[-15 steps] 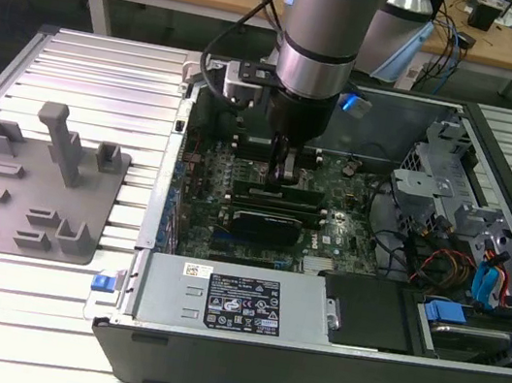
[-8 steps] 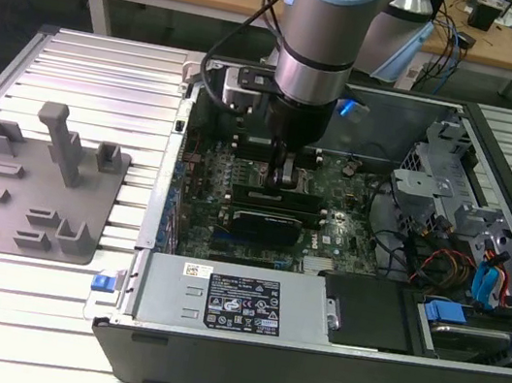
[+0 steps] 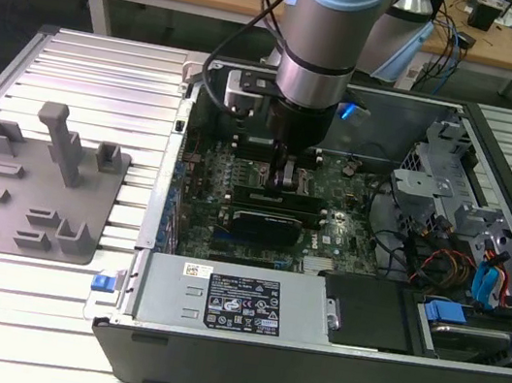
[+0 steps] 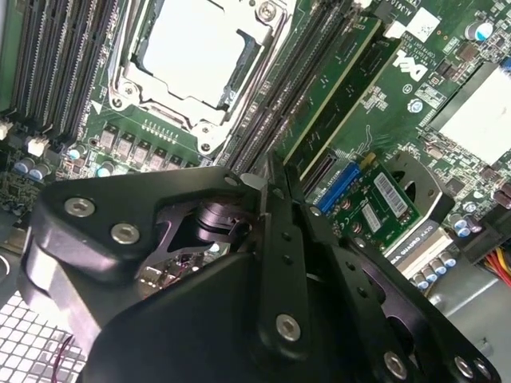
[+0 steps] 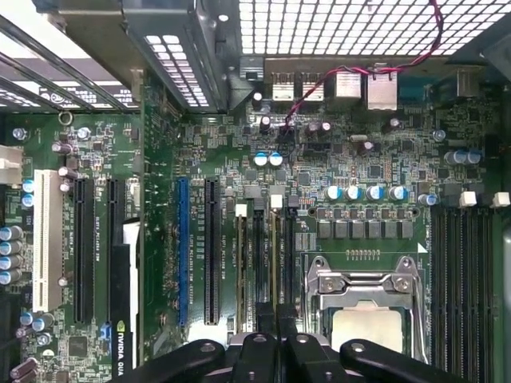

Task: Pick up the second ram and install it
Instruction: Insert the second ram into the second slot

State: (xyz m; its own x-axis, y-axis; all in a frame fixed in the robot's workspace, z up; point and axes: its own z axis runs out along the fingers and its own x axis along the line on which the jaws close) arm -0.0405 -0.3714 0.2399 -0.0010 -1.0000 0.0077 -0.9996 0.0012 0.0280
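The second ram (image 5: 275, 263), a thin greenish stick, stands on edge in a black memory slot beside the CPU socket (image 5: 363, 295). My gripper (image 5: 277, 339) sits straight over its middle, with the jaws closed together on the stick's top edge. In the second wrist view the gripper (image 4: 270, 167) points its narrow tips down into the row of slots. In the exterior view the gripper (image 3: 283, 178) reaches down into the open computer case (image 3: 304, 376), over the motherboard. Another green stick (image 4: 339, 92) stands two slots away, also seen in the first wrist view (image 5: 242, 263).
A grey fixture plate (image 3: 37, 179) with empty holders lies on the slatted table at the exterior view's left. A black expansion card (image 3: 266, 221) lies just in front of the gripper. The power supply (image 3: 237, 302) and drive bays (image 3: 434, 182) crowd the case.
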